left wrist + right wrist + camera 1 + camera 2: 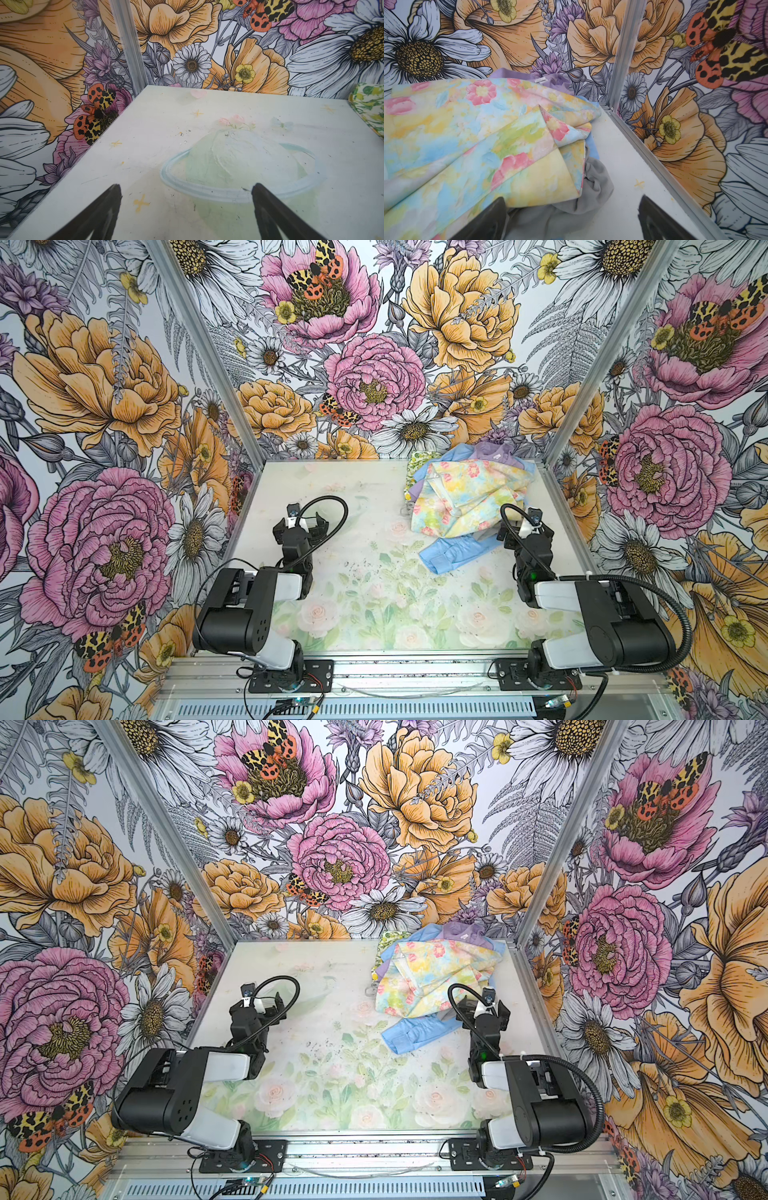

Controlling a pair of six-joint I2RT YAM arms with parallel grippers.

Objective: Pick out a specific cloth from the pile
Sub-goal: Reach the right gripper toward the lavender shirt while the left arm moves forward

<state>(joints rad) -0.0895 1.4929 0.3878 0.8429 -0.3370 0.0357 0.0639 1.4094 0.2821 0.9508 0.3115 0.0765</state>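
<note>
The pile (465,502) lies at the table's back right corner in both top views. The lilac cloth (496,451) (461,932) (517,75) shows only at the pile's left edge and far top, with a small white label, mostly buried under a pastel yellow floral cloth (461,493) (467,135). A light blue garment (453,558) sticks out at the near side. My right gripper (525,533) (572,198) stands open at the pile's near right edge, with grey fabric (591,187) lying between its fingers. My left gripper (301,526) (186,187) is open over bare table, far left of the pile.
A green-yellow print piece (417,466) (367,104) sits at the pile's far left. Floral walls and metal corner posts (623,62) close in the table (332,489) on three sides. The right wall rail (654,160) runs close beside my right gripper.
</note>
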